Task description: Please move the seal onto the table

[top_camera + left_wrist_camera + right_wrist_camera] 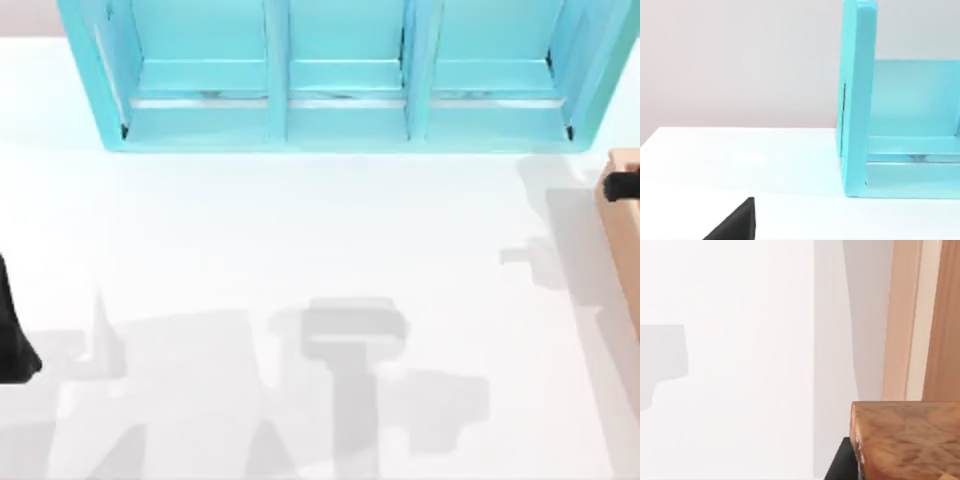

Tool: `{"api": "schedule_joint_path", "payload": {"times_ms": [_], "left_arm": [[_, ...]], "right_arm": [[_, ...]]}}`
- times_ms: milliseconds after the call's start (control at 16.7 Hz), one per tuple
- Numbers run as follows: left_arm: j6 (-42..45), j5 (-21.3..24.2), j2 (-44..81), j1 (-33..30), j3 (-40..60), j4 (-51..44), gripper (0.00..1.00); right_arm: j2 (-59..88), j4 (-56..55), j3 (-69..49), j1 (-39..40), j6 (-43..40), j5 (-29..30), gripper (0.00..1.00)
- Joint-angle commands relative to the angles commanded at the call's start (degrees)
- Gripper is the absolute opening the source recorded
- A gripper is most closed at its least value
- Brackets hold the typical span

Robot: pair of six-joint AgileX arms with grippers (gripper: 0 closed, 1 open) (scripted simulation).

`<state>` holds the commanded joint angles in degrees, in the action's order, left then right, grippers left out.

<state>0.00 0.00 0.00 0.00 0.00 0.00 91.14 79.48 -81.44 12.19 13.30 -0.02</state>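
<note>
The right gripper [622, 186] pinches the seal [905, 440] by its amber body, above the tan wooden box [625, 245] at the table's [300, 230] right edge. The left gripper [735, 222] is parked at the left edge; I cannot tell its grip. A blue shelf [340, 110] lines the far edge.

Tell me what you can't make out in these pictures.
Right gripper: cut off by the top view's right edge, over the wooden box; open or shut is unclear.
Seal: cropped by the right wrist view's edge, so its dark top is unseen.
Left gripper: cut off by the left wrist view's edge.
Shelf: upper part cropped in the top view.
</note>
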Motion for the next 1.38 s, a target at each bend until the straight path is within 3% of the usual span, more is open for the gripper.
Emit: {"api": "schedule_joint_path", "payload": {"times_ms": [780, 1380], "left_arm": [[0.0, 0.0, 0.0, 0.0, 0.0, 0.0, 1.0], [0.0, 0.0, 0.0, 0.0, 0.0, 0.0, 1.0]], "right_arm": [[35.88, -10.71, -23.45, 21.71, 22.15, 0.45, 0.0], [37.65, -13.72, -22.86, 22.87, 23.54, 0.22, 0.0]]}}
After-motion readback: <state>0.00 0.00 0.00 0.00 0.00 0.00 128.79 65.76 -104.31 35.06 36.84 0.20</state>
